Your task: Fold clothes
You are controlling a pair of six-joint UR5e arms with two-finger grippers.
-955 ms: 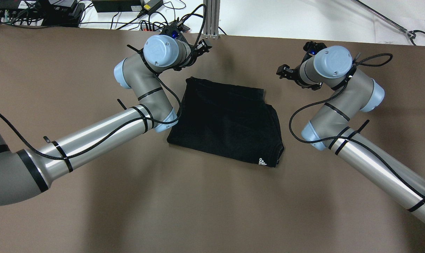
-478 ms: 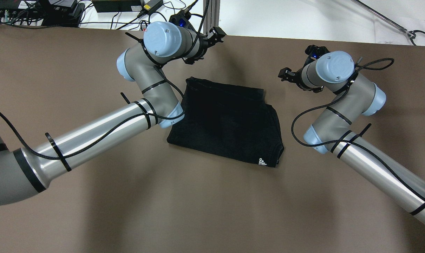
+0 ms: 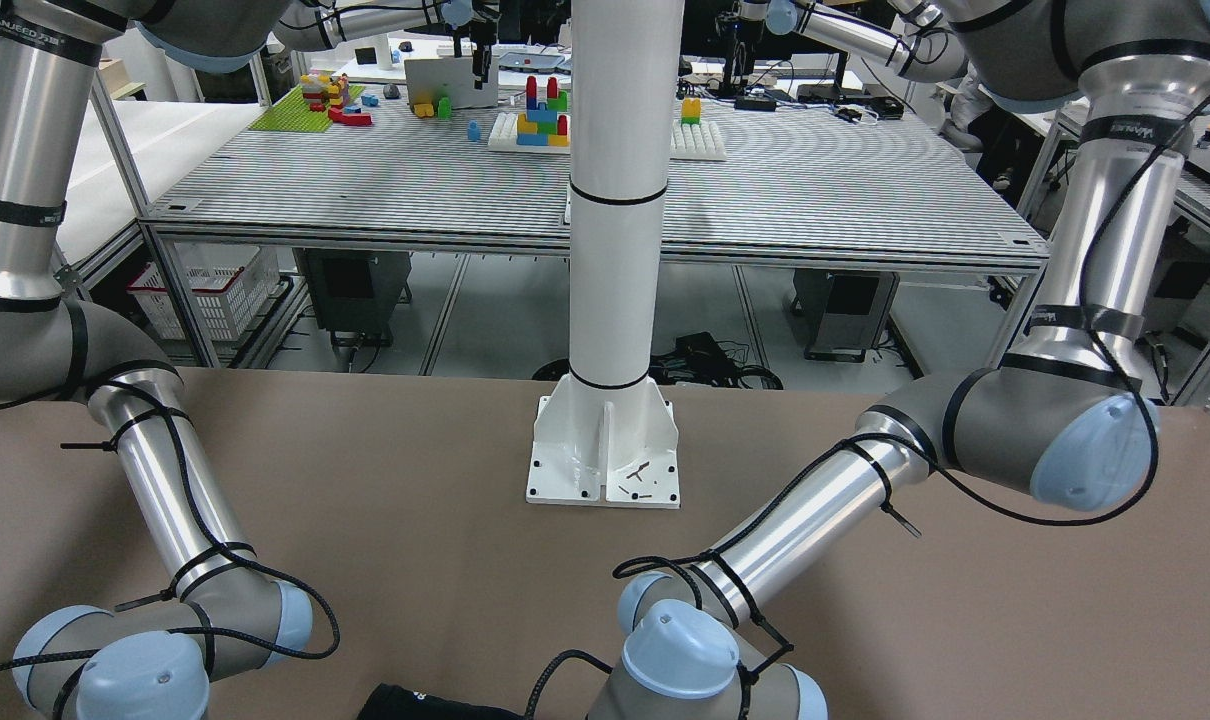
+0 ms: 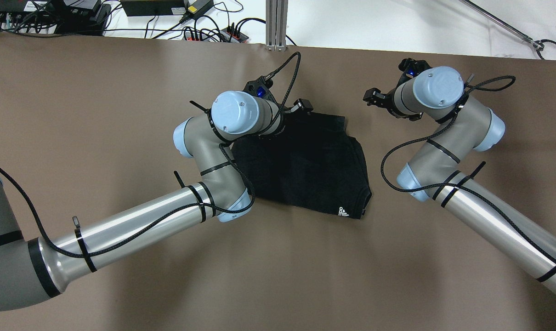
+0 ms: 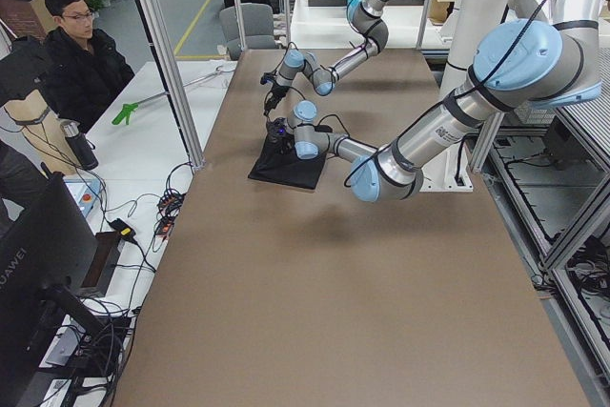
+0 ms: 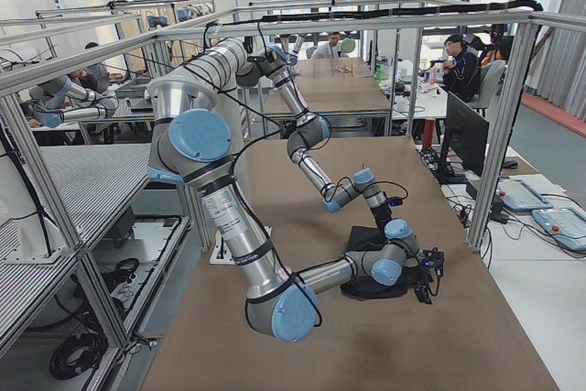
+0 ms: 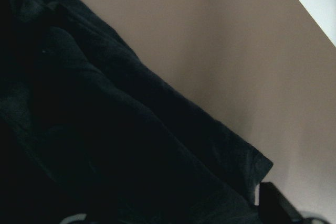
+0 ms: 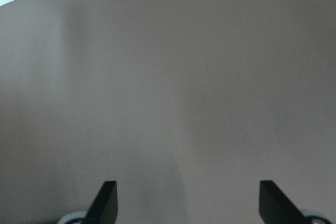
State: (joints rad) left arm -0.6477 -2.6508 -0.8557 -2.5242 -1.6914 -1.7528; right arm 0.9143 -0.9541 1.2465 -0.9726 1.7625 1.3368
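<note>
The folded black garment lies on the brown desk, its far edge directly beneath the left hand, which is spread wide above the cloth. The garment's white logo sits at the corner farthest from that hand. The right hand, also spread wide and holding nothing, hovers over bare desk, clear of the garment.

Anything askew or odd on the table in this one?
Only the fold: the black garment lies skewed to the table edge, and its layers are not flush on the side facing the right gripper, where one sticks out.
</note>
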